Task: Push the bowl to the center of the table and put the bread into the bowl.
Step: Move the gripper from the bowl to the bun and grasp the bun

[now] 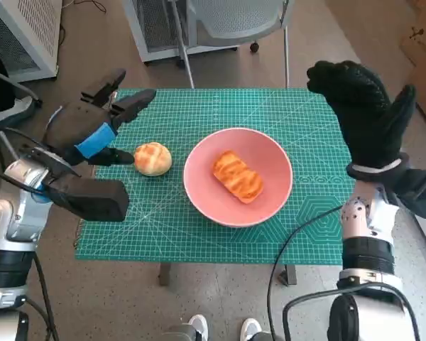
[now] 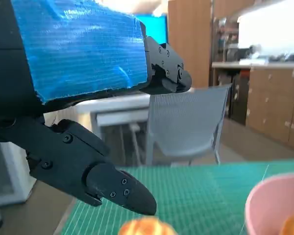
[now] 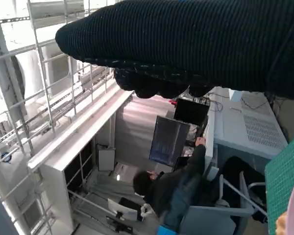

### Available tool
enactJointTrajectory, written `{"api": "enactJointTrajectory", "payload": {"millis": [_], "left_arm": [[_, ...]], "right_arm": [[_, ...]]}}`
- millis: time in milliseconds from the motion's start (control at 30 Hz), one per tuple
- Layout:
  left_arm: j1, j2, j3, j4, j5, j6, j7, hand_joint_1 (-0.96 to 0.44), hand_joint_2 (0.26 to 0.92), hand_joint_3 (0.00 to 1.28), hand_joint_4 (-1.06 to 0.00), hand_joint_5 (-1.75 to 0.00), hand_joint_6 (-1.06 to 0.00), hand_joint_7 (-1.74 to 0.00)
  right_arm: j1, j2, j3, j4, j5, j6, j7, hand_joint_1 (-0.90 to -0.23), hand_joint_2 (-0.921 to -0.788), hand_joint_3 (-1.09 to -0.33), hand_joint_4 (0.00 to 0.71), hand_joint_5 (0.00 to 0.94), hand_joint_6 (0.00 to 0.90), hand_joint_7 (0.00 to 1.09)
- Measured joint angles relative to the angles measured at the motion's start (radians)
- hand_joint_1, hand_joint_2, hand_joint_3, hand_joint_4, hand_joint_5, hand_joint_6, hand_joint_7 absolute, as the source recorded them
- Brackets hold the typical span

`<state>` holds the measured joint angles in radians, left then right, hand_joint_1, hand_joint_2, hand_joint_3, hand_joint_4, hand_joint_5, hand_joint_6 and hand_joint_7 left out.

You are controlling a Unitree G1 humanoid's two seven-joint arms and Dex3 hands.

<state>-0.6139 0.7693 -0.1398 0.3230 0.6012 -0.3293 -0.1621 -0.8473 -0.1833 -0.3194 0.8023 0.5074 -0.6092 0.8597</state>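
The worktop is covered by a green cutting mat with a grid. A grey chair stands on the floor beyond its far edge. A pink bowl sits around the middle of the mat, and a glazed, striped pastry lies inside it. The right hand is raised above the worktop's right side, its gloved fingers spread and holding nothing, well apart from the bowl. The left hand hovers over the left edge, fingers apart and empty, with one finger reaching close to a round bread roll. The roll rests on the mat just left of the bowl, not touching it.
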Motion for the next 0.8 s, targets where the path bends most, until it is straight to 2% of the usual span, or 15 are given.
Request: {"api": "enactJointTrajectory", "payload": {"millis": [367,800], "left_arm": [[-0.002,-0.004,-0.003,0.097,-0.025,0.0,-0.026,-0.53,0.748,0.01,-0.13,0.0,-0.33,0.0],[-0.047,-0.085,-0.059,0.23,-0.011,0.05,-0.025,-0.53,0.757,0.0,-0.11,0.0,-0.29,0.0]], "right_arm": [[-0.003,0.0,0.0,0.019,0.0,-0.009,0.003,-0.643,-0.921,-0.756,0.307,0.002,0.419,0.01],[-0.005,-0.001,0.0,0.023,0.001,-0.009,0.012,-0.645,-0.921,-0.762,0.307,0.001,0.419,0.01]]}}
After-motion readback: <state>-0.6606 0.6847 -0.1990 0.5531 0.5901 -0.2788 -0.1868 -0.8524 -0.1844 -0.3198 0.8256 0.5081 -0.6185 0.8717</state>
